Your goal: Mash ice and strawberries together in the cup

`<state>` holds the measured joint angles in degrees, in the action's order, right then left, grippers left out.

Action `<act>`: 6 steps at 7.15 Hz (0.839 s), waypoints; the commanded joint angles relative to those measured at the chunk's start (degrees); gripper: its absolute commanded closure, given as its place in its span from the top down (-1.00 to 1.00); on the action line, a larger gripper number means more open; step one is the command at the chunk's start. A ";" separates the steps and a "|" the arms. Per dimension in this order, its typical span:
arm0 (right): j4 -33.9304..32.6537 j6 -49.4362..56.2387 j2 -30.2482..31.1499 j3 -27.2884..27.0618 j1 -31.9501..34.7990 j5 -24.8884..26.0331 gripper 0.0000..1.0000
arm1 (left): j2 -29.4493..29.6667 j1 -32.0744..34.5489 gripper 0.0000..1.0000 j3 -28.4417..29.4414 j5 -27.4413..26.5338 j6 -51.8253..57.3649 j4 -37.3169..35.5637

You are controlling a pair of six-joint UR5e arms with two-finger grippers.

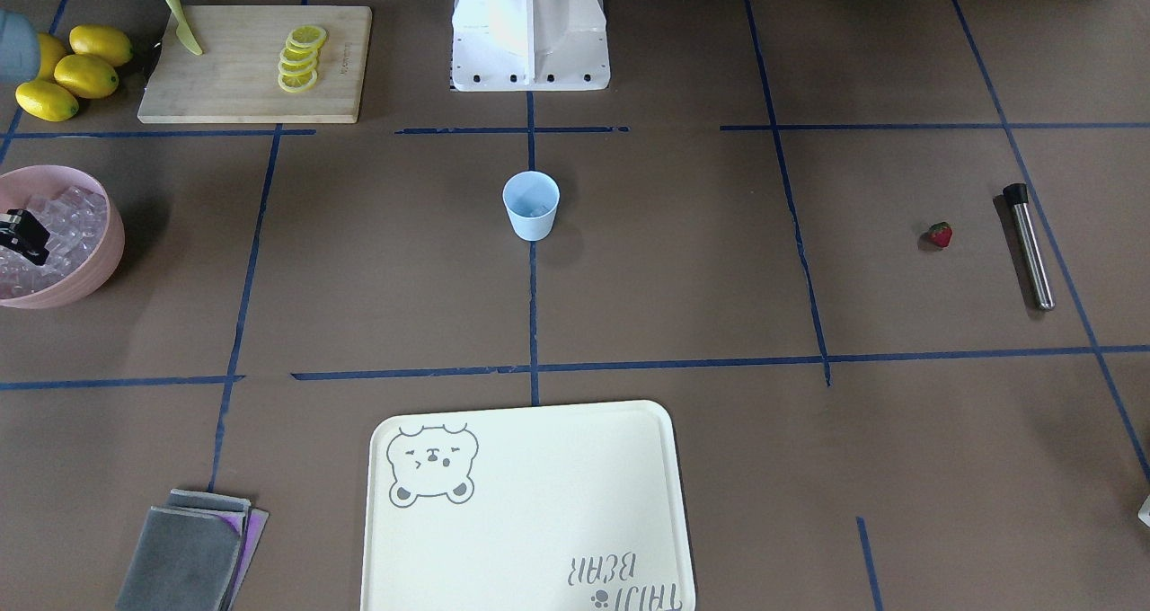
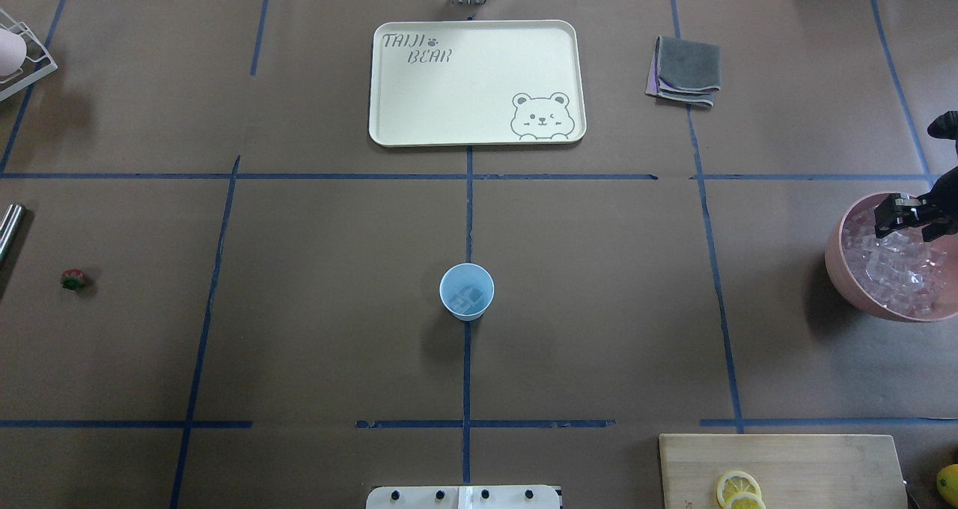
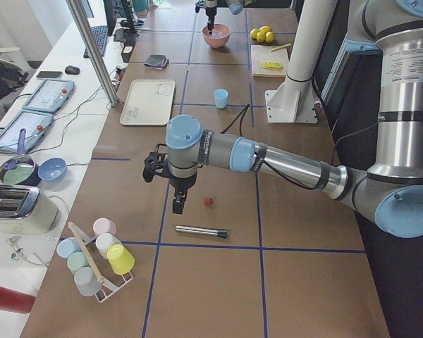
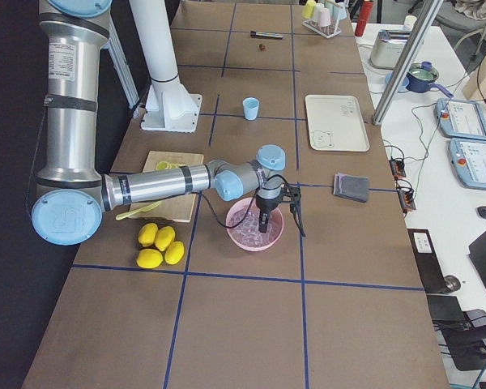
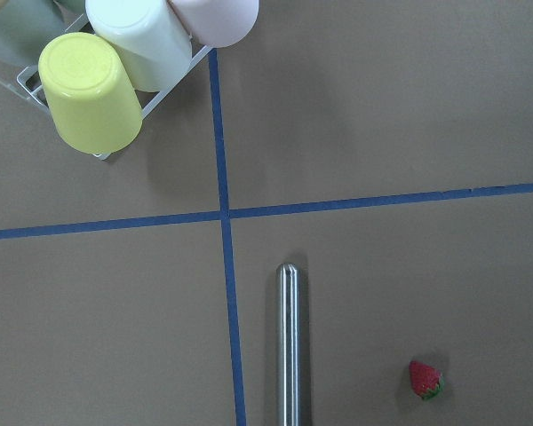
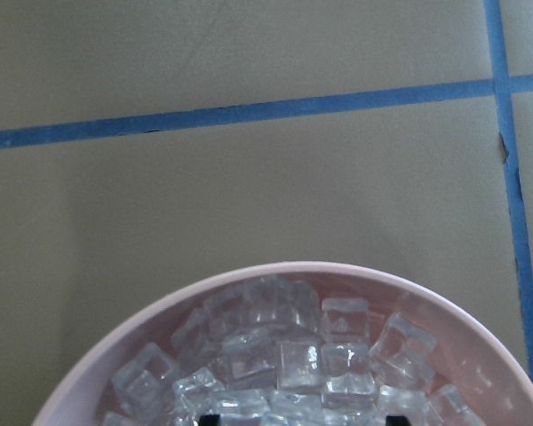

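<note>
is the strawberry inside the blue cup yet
No, the strawberry lies beside the steel muddler, well apart from the cup.

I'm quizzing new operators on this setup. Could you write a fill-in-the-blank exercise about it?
1. The small pale-blue plastic cup holds a few clear cubes of ___.
2. The small red strawberry lies beside the steel muddler rod, on the ___.
3. The right gripper hangs over the large ___ plastic bowl.

Missing words: ice; table; pink.
</note>
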<state>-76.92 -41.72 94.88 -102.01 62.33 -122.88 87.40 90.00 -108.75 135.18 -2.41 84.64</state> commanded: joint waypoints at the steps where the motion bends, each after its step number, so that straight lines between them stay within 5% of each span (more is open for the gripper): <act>1: 0.01 -0.03 0.04 -0.03 -0.54 -0.08 0.37 | -0.04 0.00 1.00 0.03 0.00 0.03 0.00; 6: 0.01 -0.03 0.39 -0.12 -0.89 -0.35 0.26 | -0.04 0.00 1.00 0.03 0.00 0.03 0.00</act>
<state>-76.90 -41.75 95.22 -102.11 61.65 -123.15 87.36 90.00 -108.72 135.17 -2.37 84.64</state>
